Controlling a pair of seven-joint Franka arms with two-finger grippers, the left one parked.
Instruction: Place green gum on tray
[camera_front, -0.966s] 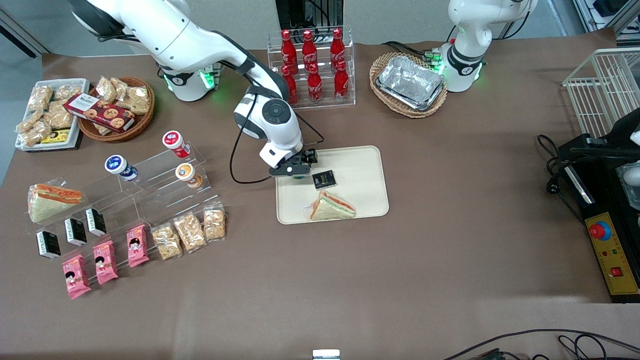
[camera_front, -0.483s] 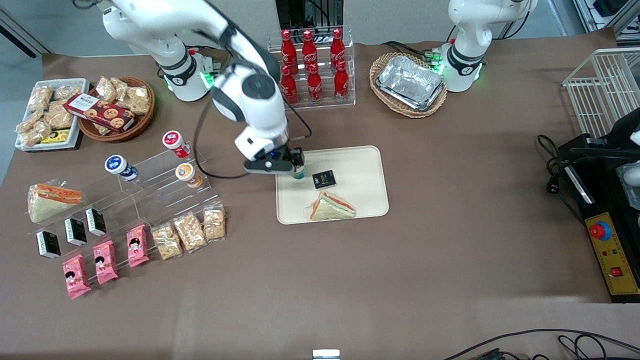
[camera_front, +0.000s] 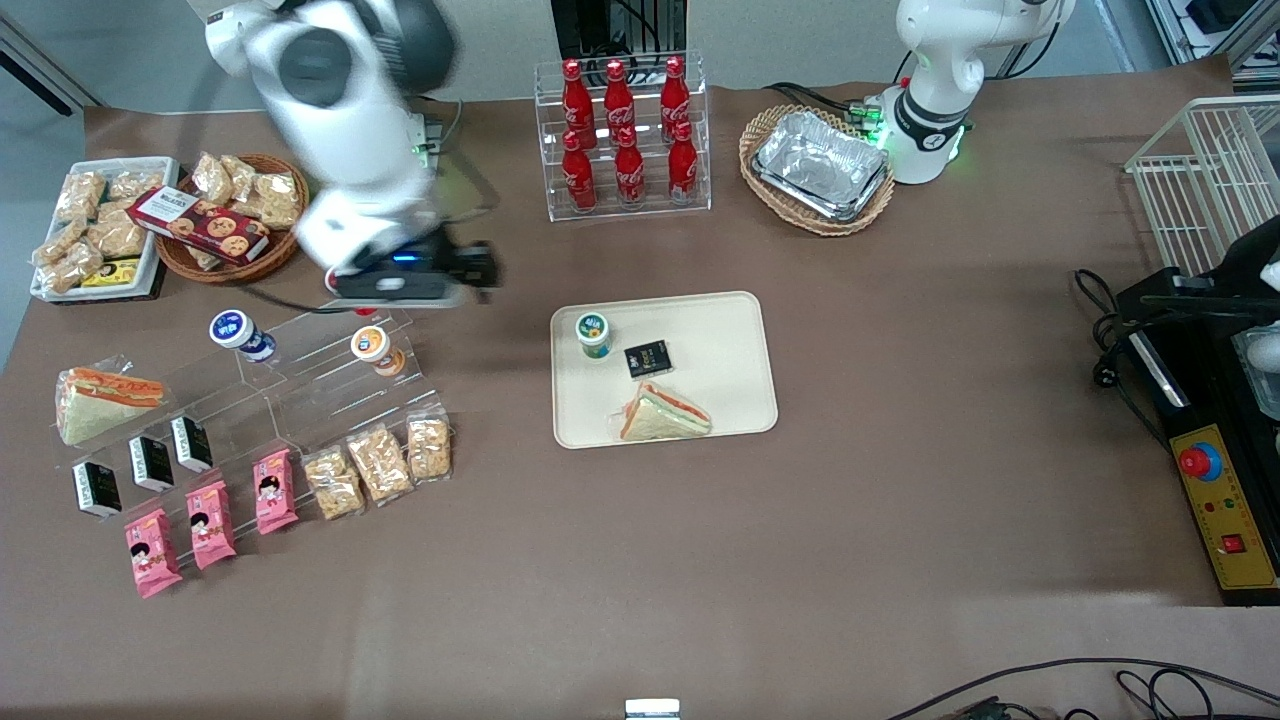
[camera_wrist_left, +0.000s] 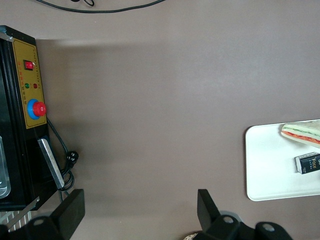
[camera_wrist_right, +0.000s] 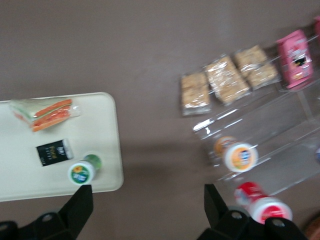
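The green gum (camera_front: 593, 333) stands upright on the cream tray (camera_front: 720, 340), in the tray's corner nearest the working arm and far from the front camera. It has a green-and-white lid and nothing holds it. My right gripper (camera_front: 482, 270) is open and empty, raised above the brown table between the tray and the clear acrylic stand. In the right wrist view the gum (camera_wrist_right: 81, 171) sits near the tray's edge (camera_wrist_right: 102, 125), and my gripper (camera_wrist_right: 147, 207) hangs over bare table with its jaws wide apart.
A black packet (camera_front: 648, 358) and a wrapped sandwich (camera_front: 662, 414) also lie on the tray. The acrylic stand (camera_front: 300, 370) holds a blue-lidded jar (camera_front: 233, 330), an orange-lidded jar (camera_front: 372, 346) and snack packs. A cola bottle rack (camera_front: 622, 130) stands farther away.
My gripper let go of the green gum on the tray, rose and swung away toward the acrylic stand. The gum stays upright on the tray.
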